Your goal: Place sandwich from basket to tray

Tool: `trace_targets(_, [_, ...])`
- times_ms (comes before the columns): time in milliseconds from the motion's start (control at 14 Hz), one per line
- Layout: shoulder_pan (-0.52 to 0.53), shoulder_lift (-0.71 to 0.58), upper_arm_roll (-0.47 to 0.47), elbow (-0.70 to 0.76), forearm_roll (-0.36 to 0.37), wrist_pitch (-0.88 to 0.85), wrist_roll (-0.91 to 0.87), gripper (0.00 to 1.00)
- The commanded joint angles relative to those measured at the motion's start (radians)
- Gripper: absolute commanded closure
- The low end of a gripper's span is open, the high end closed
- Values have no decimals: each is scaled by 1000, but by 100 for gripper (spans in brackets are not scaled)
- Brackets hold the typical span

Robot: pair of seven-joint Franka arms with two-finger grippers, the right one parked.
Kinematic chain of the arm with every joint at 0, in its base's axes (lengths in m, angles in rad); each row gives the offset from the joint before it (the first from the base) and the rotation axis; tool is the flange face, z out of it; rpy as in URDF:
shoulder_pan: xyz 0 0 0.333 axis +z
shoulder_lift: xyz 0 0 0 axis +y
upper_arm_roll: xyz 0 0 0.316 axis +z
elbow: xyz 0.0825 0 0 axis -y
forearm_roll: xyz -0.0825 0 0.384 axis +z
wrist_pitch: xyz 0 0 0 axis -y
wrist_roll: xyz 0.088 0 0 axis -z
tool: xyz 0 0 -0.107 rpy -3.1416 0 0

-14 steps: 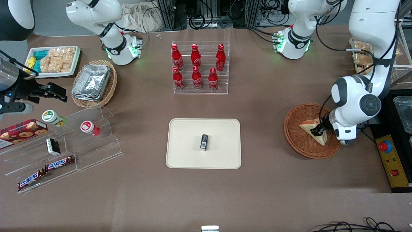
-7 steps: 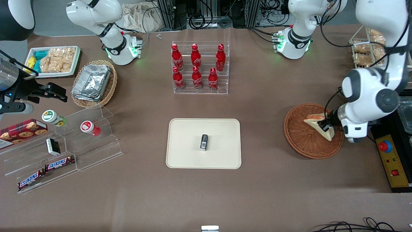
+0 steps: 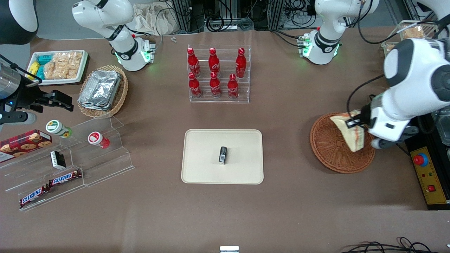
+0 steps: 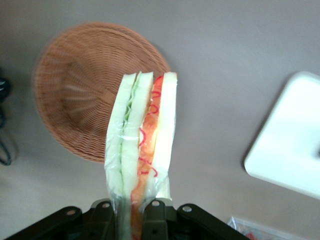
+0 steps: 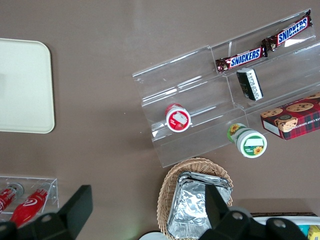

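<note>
- Sandwich (image 3: 352,134): one triangular wedge, clear-wrapped, cream bread with red and green filling at the cut edge. Seen at the right of the front frame, raised over the basket rather than lying in it; the wrist view shows it hanging clear above the weave.
- Gripper (image 3: 355,123): left arm's, at the right of the front frame, above the basket's upper right rim. Fingers closed narrowly on one end of the wedge; the wrist view shows the wrapped bread pinched between them (image 4: 152,212).
- Basket (image 3: 327,154): round, reddish-brown wicker, right of frame centre. No other contents visible in it.
- Tray (image 3: 200,168): cream rectangle, centre of the front frame, well apart from the basket. Holds one small dark box (image 3: 223,155) near its middle.
- Progress, as judged: pick-up and lift out appear done. Remaining: carry across the bare table to the tray, lower onto a free patch beside the small box, release.
- Front view only: the full gap between basket and tray, the whole small box, and the whole bottle rack (image 3: 218,73) above the tray in the frame.
- Wrist view only: the layers of the sandwich (image 4: 142,150) edge-on, the hold at its end, the basket's (image 4: 75,90) bare interior under it, and just a corner of the tray (image 4: 290,145).
- Right wrist view: shows a tray corner (image 5: 25,90) and the snack stand; neither sandwich nor basket appears.
</note>
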Motion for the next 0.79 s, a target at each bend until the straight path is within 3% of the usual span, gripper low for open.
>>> trace_targets(0, [1,70,-124,36,-11,34,42,100])
trace_targets(286, [-25,213,-294,43,35,255,-19,100])
trace_targets(714, [-183,536,-293,227,234,364,-189,100])
